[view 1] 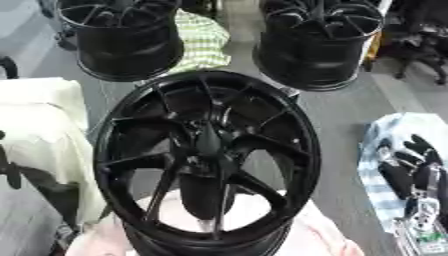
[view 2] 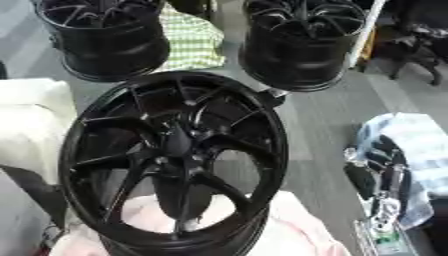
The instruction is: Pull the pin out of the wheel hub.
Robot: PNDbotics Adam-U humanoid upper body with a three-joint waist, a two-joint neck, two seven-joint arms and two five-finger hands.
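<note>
Right at the lower right of the frame, the right robot hand is moving, with its dark fingers pointing up and loosely spread, open and holding nothing; it lies over a blue and white striped cloth and is well apart from the wheel. The left robot hand's dark fingertips show at the left edge of the left eye view. The wheel hub fills the middle of the frame: a big glossy black wheel, tilted so that its spoked face looks up toward the camera, with thin spokes fanning out from the dark centre to the rim. Its lower part sits on a pale pink cloth at the bottom of the frame, which also shows through the gaps between the lower spokes. The centre of the wheel is black on black, and a pin cannot be made out there. Two more black wheels stand on the grey floor behind it, one at the upper left and one at the upper right, with a green checked cloth between them. A cream cloth lies at the left edge, just beside the big wheel. Below the right robot hand, in the lower right corner, there is a small white and green thing that I cannot identify.
</note>
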